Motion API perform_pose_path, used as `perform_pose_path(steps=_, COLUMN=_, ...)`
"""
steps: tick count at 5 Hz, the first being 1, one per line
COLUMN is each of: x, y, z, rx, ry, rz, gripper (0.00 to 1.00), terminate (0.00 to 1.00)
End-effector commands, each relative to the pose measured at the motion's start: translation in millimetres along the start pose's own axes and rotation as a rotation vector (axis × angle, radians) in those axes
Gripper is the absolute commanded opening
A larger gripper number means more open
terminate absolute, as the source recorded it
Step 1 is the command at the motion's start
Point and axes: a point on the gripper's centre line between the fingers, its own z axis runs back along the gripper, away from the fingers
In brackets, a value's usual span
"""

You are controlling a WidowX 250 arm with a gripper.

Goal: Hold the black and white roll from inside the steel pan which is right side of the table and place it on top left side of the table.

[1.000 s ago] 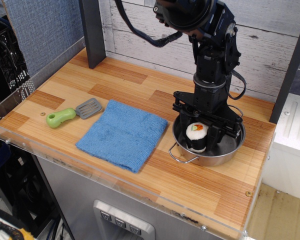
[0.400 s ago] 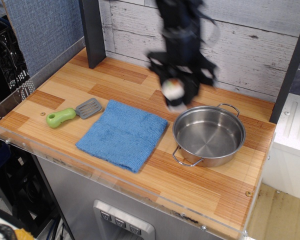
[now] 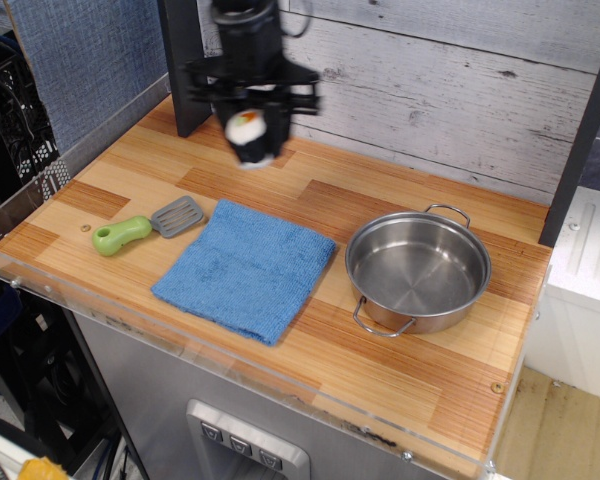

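one roll only in our care: black and white roll (image 3: 248, 135) clamped in gripper (image 3: 250, 138), low above far left part of table (image 3: 380, 370). steel pan (image 3: 418, 270) at right is empty. we advise: descend slow, keep roll upright, touch wood near corner, only then loosen jaws.

The robot arm (image 3: 246, 40) is matte black and blocky, motion-blurred, ending in a wide black gripper (image 3: 250, 92) crossbar.
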Motion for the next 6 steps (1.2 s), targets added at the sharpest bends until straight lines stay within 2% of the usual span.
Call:
perform_pose_path(steps=1, x=45.6, y=84.4, z=9.3, rx=0.134, ry=-0.090, rz=0.037, gripper=0.00, terminate=0.00)
perform_pose_path(steps=2, x=51.9, y=71.6, z=1.8, rx=0.095, ry=-0.099, rz=0.006, gripper=0.00, terminate=0.00)
perform_pose_path(steps=3, x=49.1, y=46.8, z=-1.8, rx=-0.016, ry=-0.086, rz=-0.047, gripper=1.00, terminate=0.00)
perform_pose_path(steps=5, x=41.3, y=14.3, z=12.0, rx=-0.146, ry=-0.095, rz=-0.088, gripper=1.00, terminate=0.00)
perform_pose_path(steps=6, x=41.5, y=-2.8, z=45.9, rx=-0.168, ry=-0.124, rz=-0.125, gripper=1.00, terminate=0.00)
